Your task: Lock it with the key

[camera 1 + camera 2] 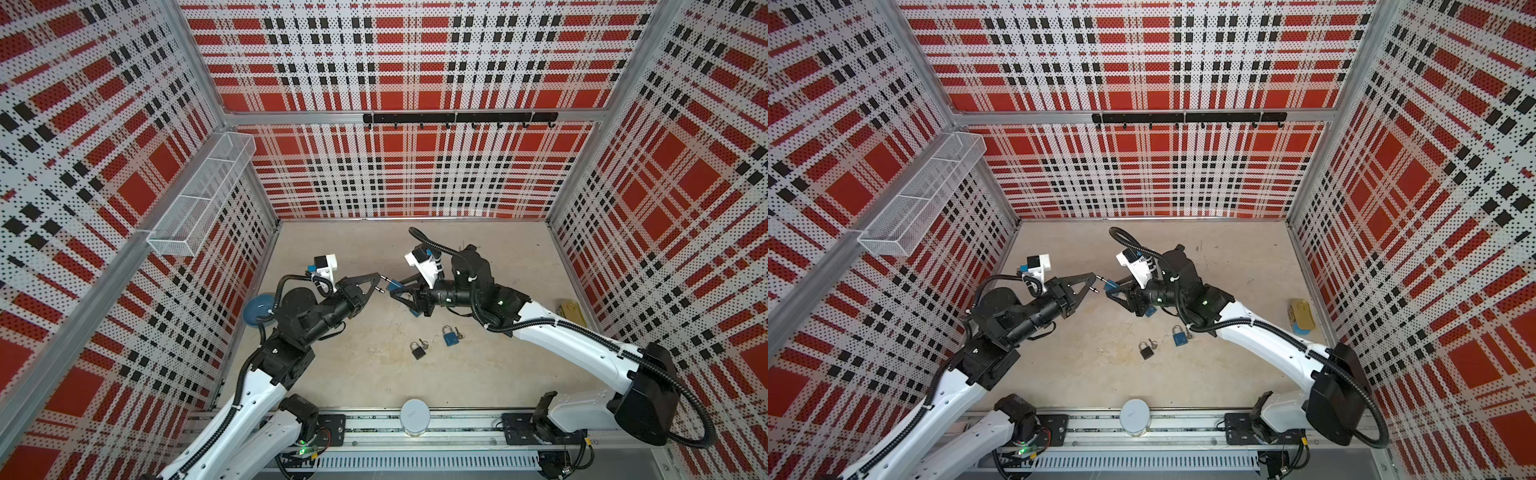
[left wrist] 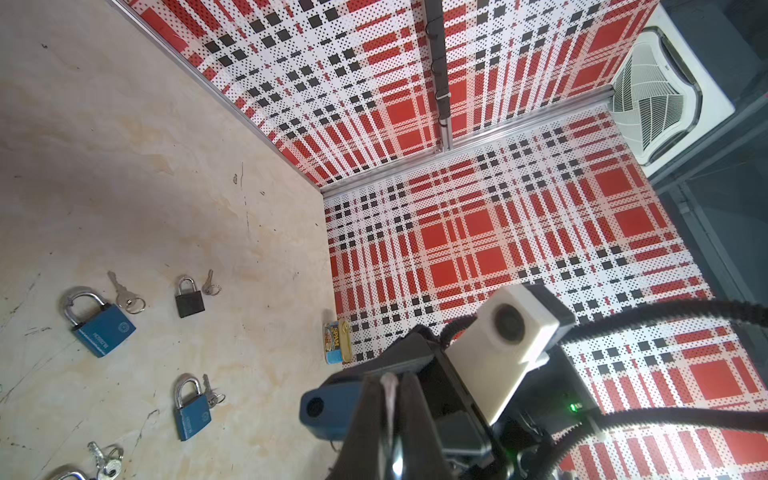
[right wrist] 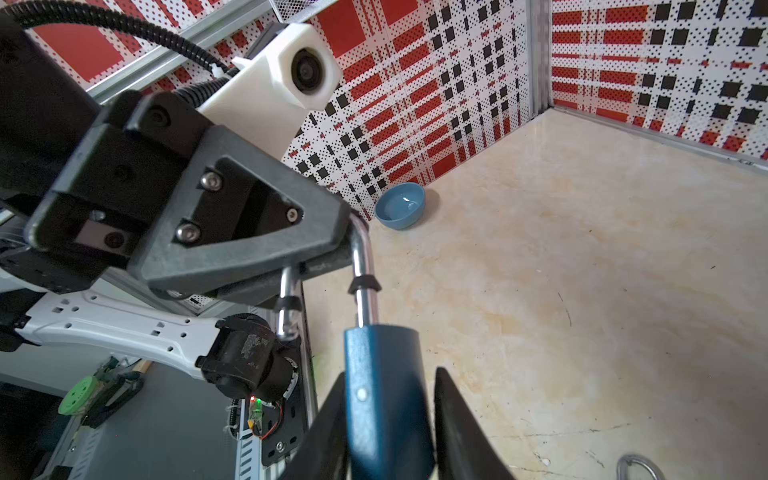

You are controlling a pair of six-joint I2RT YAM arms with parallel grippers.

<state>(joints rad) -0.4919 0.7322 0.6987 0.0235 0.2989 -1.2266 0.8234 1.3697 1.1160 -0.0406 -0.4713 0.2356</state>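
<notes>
A blue padlock [image 3: 382, 395] hangs in the air between both grippers, its silver shackle [image 3: 362, 266] swung open with one leg out of the body. My left gripper [image 1: 377, 282] [image 2: 390, 380] is shut on the shackle's bend. My right gripper [image 3: 390, 374] [image 1: 397, 289] is closing on the padlock body [image 1: 395, 285], one finger at each flat side. Its empty shackle hole faces the left wrist view. Keys [image 2: 124, 291] lie on the table beside other padlocks.
On the table lie a black padlock [image 1: 417, 351] and a blue padlock [image 1: 449, 336], each with keys. A blue bowl [image 1: 258, 309] sits by the left wall, a SPAM can [image 1: 572, 311] by the right wall. A white cylinder [image 1: 414, 417] stands on the front rail.
</notes>
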